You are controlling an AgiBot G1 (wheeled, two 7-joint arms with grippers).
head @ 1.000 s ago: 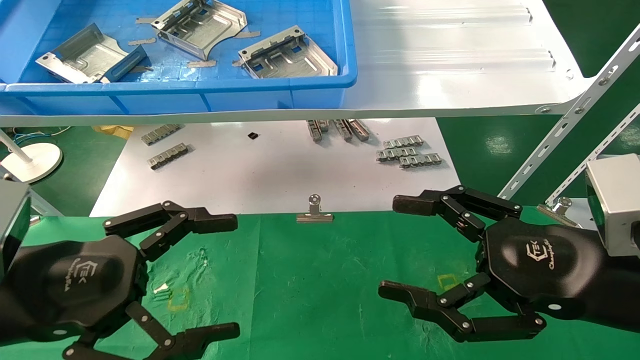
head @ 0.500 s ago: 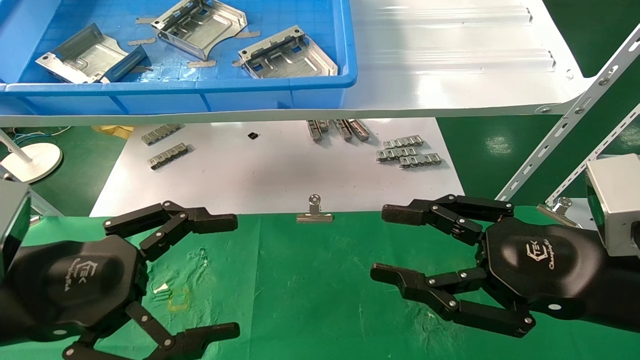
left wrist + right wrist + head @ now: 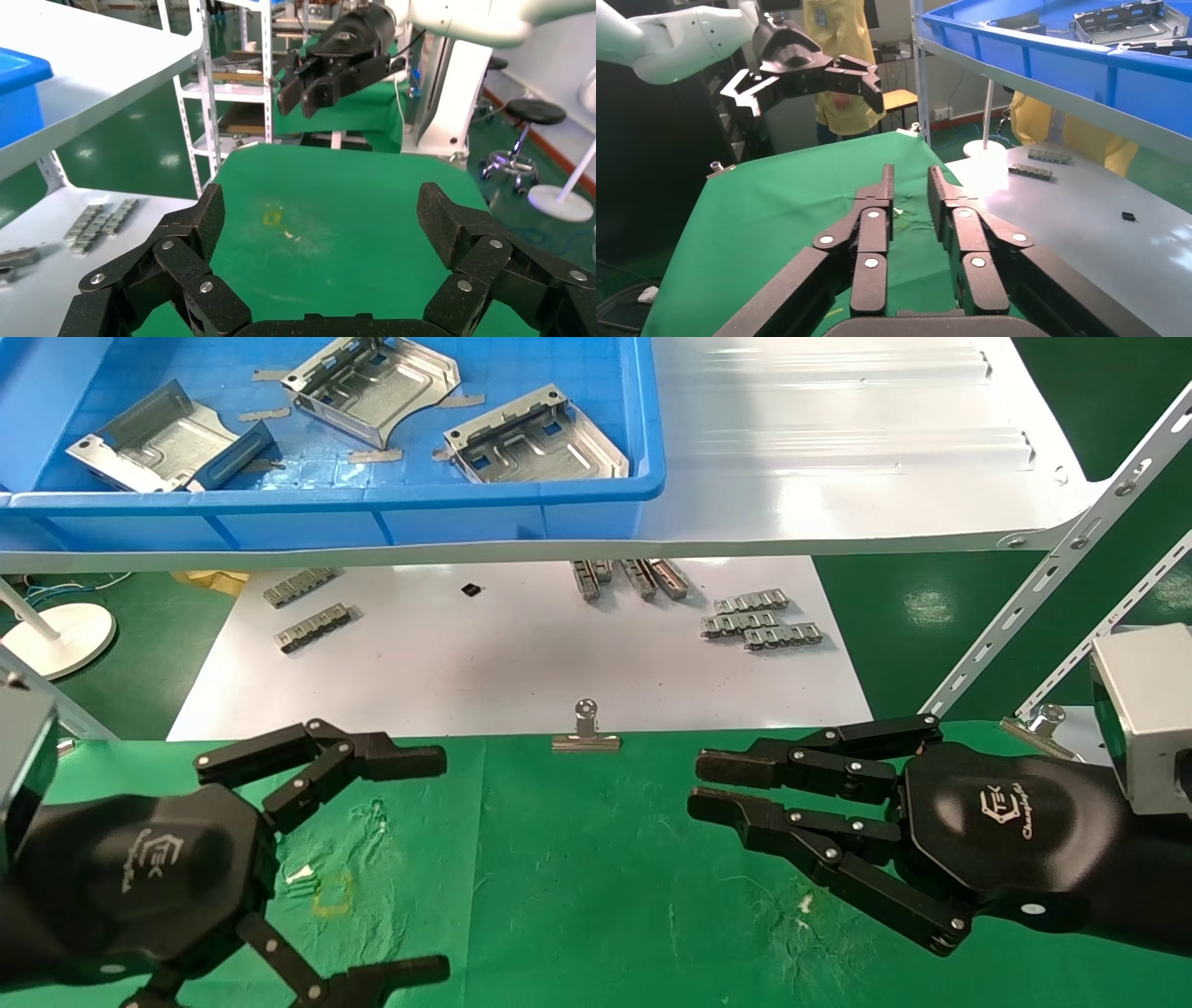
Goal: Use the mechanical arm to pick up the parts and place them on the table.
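Three silver-grey parts lie in a blue bin (image 3: pixel 372 497) on the white shelf: one at the left (image 3: pixel 163 439), one at the back (image 3: pixel 372 384), one at the right (image 3: pixel 535 439). Both grippers hover high over the green table (image 3: pixel 577 877), well short of the bin. My left gripper (image 3: pixel 440 866) (image 3: pixel 320 217) is spread wide open with only cloth between its fingers. My right gripper (image 3: pixel 697 782) (image 3: pixel 910 175) has its fingers drawn nearly together, a narrow gap left and nothing held. The bin's parts (image 3: pixel 1119 21) also show in the right wrist view.
The white shelf (image 3: pixel 838 439) overhangs a white board (image 3: pixel 521 663) strewn with small link strips (image 3: pixel 759 621). A binder clip (image 3: pixel 585 736) pins the cloth's far edge. Slanted perforated metal struts (image 3: pixel 1052 570) run down at the right. A yellow square outline (image 3: pixel 332 893) marks the cloth.
The right gripper's fingers have closed from wide open to almost together. The left gripper has shifted slightly and stays open.
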